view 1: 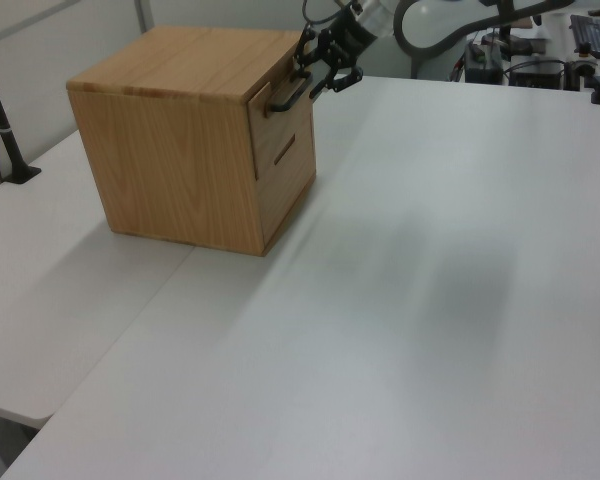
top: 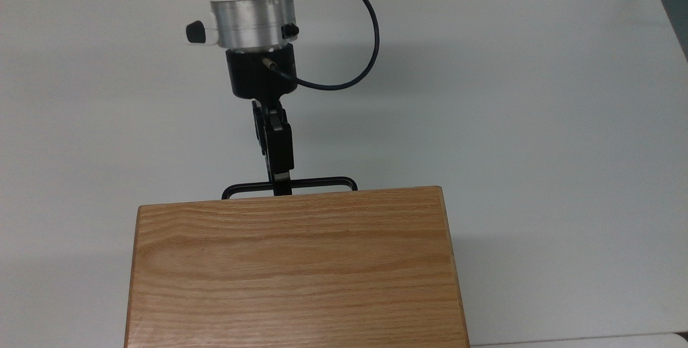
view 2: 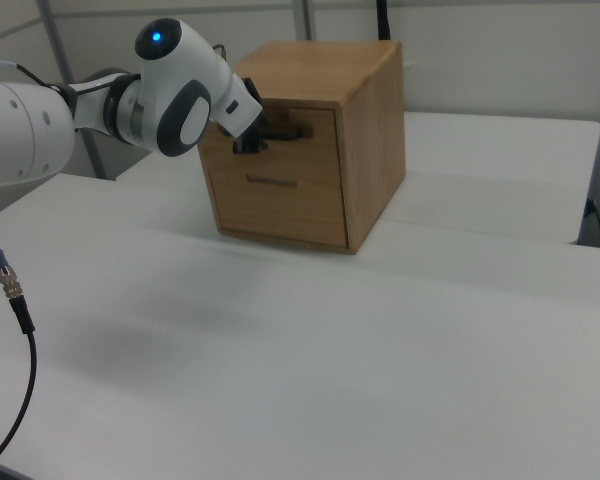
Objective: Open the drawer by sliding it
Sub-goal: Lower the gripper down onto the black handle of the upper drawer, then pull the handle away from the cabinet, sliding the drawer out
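Oak fills the lower part of the top view, where we see the cabinet (top: pixel 294 267) from above on the white tabletop (top: pixel 537 122). The drawer's black bar handle (top: pixel 322 182) juts past the cabinet's upper edge. The gripper (top: pixel 282 186) reaches down from the arm (top: pixel 252 9), seen edge-on, its tip crossing the handle left of the bar's middle. From here we cannot tell whether the jaws are apart or together.

In the left view, the drawer (view 1: pixel 280 120) sits at the top of the cabinet's front face, its front panel sitting flush with the cabinet. The gripper (view 1: pixel 320 72) is at the far end of the handle (view 1: pixel 288 95), and here the jaws look spread, one above the bar and one below.

In the right view, the arm comes in from the right view's left. The gripper (view 2: pixel 255 135) meets the handle (view 2: pixel 285 131) on the upper drawer (view 2: pixel 310 135), with a second drawer front (view 2: pixel 275 205) below it.
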You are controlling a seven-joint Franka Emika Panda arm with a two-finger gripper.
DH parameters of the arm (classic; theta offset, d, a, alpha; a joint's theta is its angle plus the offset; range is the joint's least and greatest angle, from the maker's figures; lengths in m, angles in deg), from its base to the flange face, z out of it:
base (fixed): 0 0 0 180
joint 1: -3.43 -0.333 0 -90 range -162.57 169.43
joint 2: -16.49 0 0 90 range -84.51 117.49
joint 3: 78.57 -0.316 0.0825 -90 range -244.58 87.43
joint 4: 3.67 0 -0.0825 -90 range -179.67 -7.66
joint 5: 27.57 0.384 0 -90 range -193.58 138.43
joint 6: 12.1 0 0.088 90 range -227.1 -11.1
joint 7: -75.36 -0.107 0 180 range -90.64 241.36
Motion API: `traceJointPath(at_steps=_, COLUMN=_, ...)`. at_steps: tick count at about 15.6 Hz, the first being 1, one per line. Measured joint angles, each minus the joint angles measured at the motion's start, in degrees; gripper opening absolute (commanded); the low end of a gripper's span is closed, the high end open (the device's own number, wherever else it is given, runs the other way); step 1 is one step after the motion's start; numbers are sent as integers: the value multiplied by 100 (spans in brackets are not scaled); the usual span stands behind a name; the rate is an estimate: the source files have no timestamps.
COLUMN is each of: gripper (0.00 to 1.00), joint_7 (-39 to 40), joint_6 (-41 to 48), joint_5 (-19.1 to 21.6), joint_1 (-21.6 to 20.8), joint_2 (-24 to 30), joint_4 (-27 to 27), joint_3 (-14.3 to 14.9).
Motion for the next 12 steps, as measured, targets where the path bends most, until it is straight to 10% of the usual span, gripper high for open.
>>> traceJointPath(at_steps=3, gripper=11, joint_7=0, joint_6=-8, joint_5=0, joint_1=-11, joint_2=-73, joint_4=3, joint_3=0)
traceJointPath(at_steps=12, gripper=7, joint_7=158, joint_6=441, joint_5=-3, joint_1=10, joint_2=327, joint_4=-317, joint_3=14)
